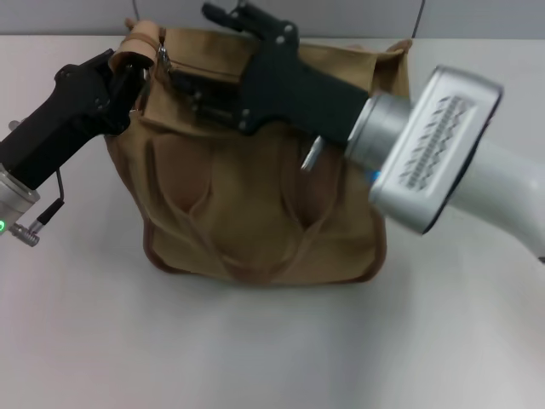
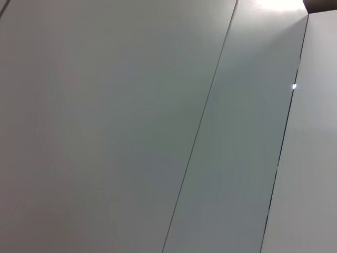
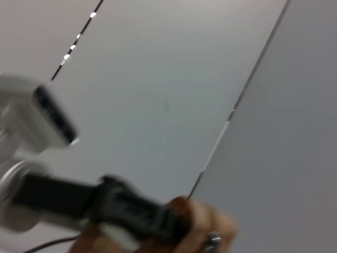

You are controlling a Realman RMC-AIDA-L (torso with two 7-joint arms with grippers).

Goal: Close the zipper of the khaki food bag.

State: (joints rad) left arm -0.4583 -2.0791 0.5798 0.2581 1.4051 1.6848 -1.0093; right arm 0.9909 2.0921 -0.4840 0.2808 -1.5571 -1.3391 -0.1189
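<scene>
Zipper [image 1: 209,75]: runs along the top of the bag, from the bag's left corner toward the right; a dark gap shows along part of the line, so it reads as not fully shut. Small silver slider and pull [image 1: 162,60] sits at the left end, just beside the left gripper's tip.
Khaki food bag [image 1: 255,187]: stands upright on the white table [image 1: 272,349], near the middle of the head view, broad face toward the robot; darker brown piping along the base, two soft loop handles [image 1: 247,230] hanging down the front face.
Bag's left corner tab [image 1: 140,43]: a rolled tan end of fabric, lifted above the bag's top edge.
Left gripper [image 1: 128,64]: reaches in from the left at the bag's upper left corner; its fingers are pinched on the corner tab (the right wrist view shows the same black claw clamped on tan fabric, with a silver bit just beside it).
Right gripper [image 1: 230,13]: comes in from the right, lying across the top of the bag over the zipper line, fingertips past the bag's rear edge; its claw is partly spread, not pressed together.
Right arm [image 1: 443,153]: silver-white wrist housing over the bag's right shoulder.
Left wrist view: only pale wall panels [image 2: 131,126] with thin seams; no bag, no fingers.
</scene>
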